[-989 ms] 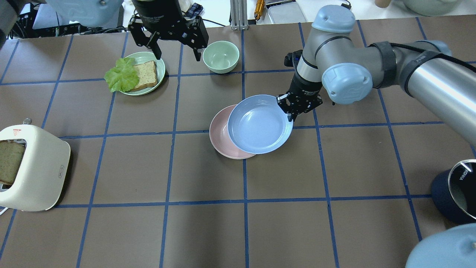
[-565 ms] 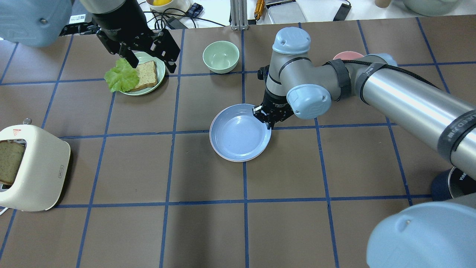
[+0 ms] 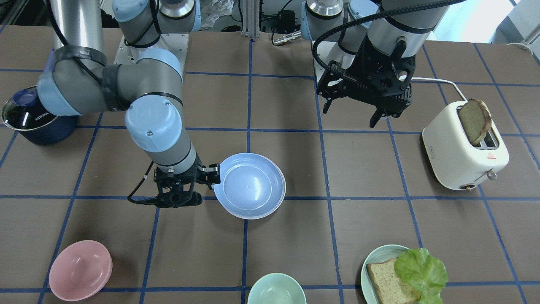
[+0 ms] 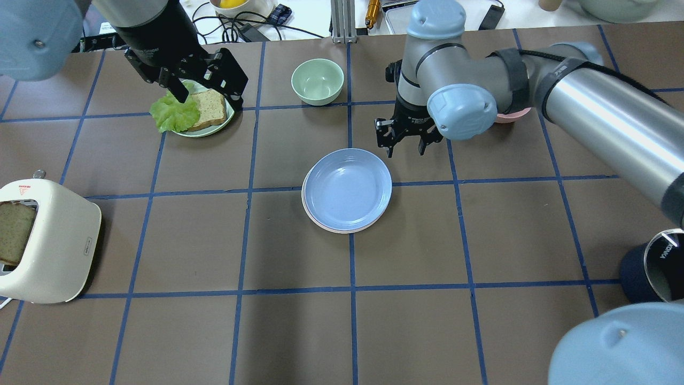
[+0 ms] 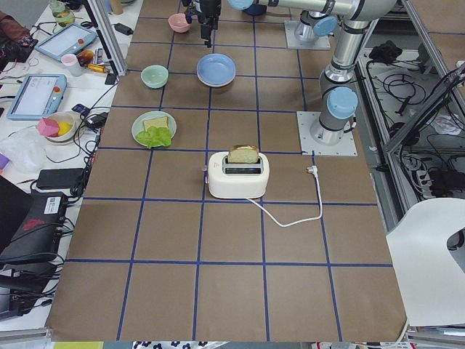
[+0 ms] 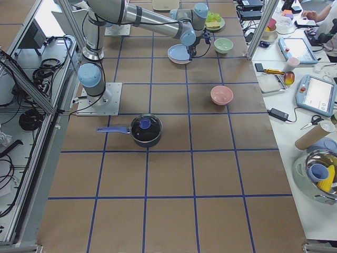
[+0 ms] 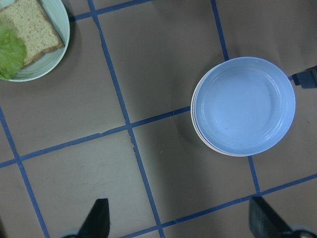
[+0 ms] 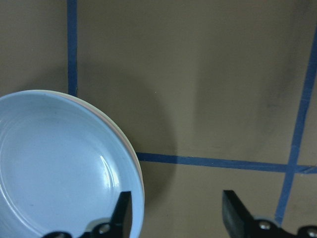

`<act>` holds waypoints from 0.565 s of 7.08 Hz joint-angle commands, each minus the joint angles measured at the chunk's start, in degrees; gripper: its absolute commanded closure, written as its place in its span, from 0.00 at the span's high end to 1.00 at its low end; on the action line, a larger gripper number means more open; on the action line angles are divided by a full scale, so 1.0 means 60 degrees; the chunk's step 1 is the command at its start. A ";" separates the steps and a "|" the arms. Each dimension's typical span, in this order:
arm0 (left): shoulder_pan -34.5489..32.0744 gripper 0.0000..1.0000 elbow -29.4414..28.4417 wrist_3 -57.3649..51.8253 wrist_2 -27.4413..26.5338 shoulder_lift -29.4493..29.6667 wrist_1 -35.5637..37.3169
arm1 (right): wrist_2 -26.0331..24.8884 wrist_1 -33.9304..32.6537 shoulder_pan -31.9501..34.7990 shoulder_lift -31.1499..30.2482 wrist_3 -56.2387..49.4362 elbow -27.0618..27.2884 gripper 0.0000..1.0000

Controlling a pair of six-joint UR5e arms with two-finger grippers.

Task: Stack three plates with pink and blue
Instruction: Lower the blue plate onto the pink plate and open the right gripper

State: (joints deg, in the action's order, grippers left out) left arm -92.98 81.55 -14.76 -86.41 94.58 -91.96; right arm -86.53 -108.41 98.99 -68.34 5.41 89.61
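The light blue plate [image 4: 347, 190] lies flat on the pale pink plate, of which only a thin rim [image 4: 320, 224] shows. I cannot make out a cream-white plate. My right gripper [image 4: 407, 144] is open and empty, just beyond the stack's far right edge and clear of it. In the right wrist view the blue plate [image 8: 59, 168] lies at the left, beside the open right gripper [image 8: 176, 218]. My left gripper [image 4: 206, 91] is open and empty, high over the bare table between the stack and the toaster. The stack [image 7: 242, 106] shows in its wrist view.
A mint plate [image 4: 231, 115] with bread and lettuce sits at the far left. A mint bowl [image 4: 317, 80] stands behind the stack. A pink bowl [image 3: 80, 270] is partly hidden behind the right arm. A toaster [image 4: 43, 240] stands at the left and a dark pot [image 4: 654, 267] at the right.
The right gripper carried the blue plate left onto the pink plate, let go, and drew back toward the far right. The left gripper moved left over the bare table.
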 commanded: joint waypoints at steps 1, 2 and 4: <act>0.0014 1.00 0.0351 -0.0224 -0.0624 -0.0206 -0.0011 | -0.0036 0.1335 -0.0544 -0.0940 -0.0096 -0.0899 1.00; 0.0043 1.00 0.0586 0.1404 -0.0670 -0.0294 0.0033 | -0.0819 0.2079 -0.0807 -0.1612 -0.0110 -0.1077 1.00; 0.0043 1.00 0.0632 0.2165 -0.0759 -0.0586 -0.0127 | -0.1149 0.4083 -0.1684 -0.3136 -0.1041 -0.0816 1.00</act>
State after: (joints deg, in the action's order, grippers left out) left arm -92.76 84.92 -4.95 -90.66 92.24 -92.17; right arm -92.28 -91.09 91.88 -82.06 2.87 84.00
